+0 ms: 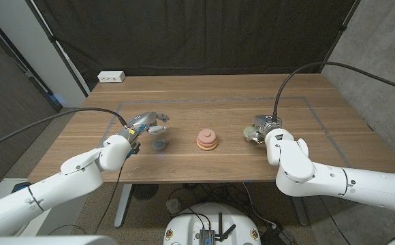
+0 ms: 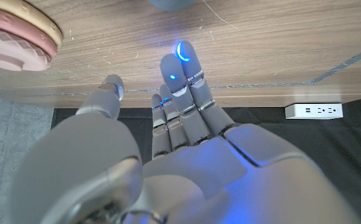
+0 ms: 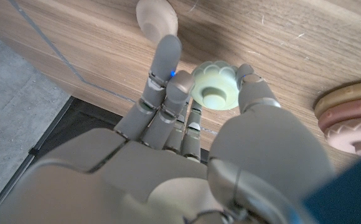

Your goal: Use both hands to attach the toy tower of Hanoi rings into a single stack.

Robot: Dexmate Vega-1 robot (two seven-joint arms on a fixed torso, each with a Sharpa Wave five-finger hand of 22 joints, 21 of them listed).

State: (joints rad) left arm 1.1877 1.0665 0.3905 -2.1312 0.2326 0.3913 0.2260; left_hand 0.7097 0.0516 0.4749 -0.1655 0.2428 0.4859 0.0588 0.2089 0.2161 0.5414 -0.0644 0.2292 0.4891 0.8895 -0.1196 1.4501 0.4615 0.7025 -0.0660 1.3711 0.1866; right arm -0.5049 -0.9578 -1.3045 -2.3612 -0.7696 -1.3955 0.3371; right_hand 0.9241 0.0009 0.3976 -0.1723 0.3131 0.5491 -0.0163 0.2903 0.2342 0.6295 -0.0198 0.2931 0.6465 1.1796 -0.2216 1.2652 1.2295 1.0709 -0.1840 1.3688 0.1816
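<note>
A stack of pink and orange rings (image 1: 207, 140) stands at the table's middle. It also appears as the stack (image 2: 15, 37) in the left wrist view and the stack (image 3: 350, 121) in the right wrist view. To its left, a grey-blue ring (image 1: 159, 143) lies on the table; just behind and left of it hovers my left hand (image 1: 145, 125). That left hand (image 2: 180, 118) has its fingers stretched out and holds nothing. To the right of the stack, my right hand (image 1: 263, 129) pinches a pale green ring (image 3: 215, 87) between thumb and fingers.
A small beige piece (image 3: 157, 17) lies on the wood just past my right hand's fingertips. A white power strip (image 1: 111, 77) sits at the table's far left corner. Grey tape lines (image 1: 306, 102) mark a rectangle on the tabletop.
</note>
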